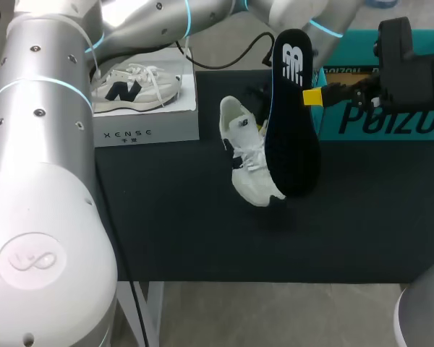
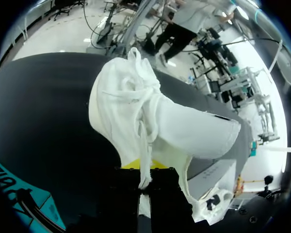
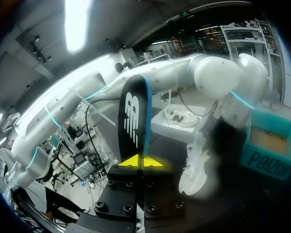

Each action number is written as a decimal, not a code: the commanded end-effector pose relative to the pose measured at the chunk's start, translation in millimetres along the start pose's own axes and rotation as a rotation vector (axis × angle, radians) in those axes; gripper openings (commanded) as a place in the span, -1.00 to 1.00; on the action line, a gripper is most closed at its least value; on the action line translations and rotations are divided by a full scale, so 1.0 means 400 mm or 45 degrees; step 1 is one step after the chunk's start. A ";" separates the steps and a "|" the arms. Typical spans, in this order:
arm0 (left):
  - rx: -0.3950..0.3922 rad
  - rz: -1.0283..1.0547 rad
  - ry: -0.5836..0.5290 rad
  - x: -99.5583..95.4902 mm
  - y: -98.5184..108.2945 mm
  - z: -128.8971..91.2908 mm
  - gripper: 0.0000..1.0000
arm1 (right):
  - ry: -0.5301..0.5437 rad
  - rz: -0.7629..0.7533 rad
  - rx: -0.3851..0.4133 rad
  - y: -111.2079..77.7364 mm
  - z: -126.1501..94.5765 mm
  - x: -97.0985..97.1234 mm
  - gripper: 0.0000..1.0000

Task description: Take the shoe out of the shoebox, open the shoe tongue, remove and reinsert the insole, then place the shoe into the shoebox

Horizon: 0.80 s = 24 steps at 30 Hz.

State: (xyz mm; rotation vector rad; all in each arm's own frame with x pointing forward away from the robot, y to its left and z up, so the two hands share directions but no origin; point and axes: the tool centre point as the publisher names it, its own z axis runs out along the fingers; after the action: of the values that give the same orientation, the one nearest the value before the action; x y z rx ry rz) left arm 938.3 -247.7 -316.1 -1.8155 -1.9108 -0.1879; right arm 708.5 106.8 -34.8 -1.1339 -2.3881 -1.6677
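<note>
Surface (image 1: 181, 231): black; carries both boxes.
Shoebox (image 1: 390, 123): teal, at the far right of the surface, behind the right claw. Large dark lettering runs across its side.
Grey box (image 1: 148, 123): at the far left of the surface. Small pale print on its front face. A second shoe (image 1: 134, 87) lies on its top, with a dark logo on its side.
Shoe (image 1: 249, 163): white, outside the shoebox and to its left. It hangs toe-down over the middle of the surface, heel end up at the left claw, laces loose. Whether the toe touches the surface cannot be told.
Insole (image 1: 293, 137): dark, out of the shoe, held upright well above it and overlapping its right side in the head view. White block logo at the upper end.
Left claw (image 2: 144, 167): pressed together on the shoe's rim, a lace hanging down past the fingers.
Right claw (image 1: 312, 96): pinching the insole's edge just below the logo, one yellow tip on each face.
</note>
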 end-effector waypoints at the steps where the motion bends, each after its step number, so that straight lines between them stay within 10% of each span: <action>1: -0.021 0.043 0.019 -0.007 0.007 0.002 -1.00 | -0.003 0.002 0.001 0.001 0.007 0.000 -1.00; 24: -0.155 0.195 0.168 -0.083 0.077 -0.026 -1.00 | -0.003 0.002 0.001 0.001 0.007 0.000 -1.00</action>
State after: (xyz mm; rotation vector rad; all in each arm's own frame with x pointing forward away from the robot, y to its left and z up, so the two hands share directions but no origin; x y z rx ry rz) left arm 964.6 -275.1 -323.9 -1.9820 -1.7007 -0.3707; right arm 708.4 106.9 -34.8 -1.1336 -2.3882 -1.6675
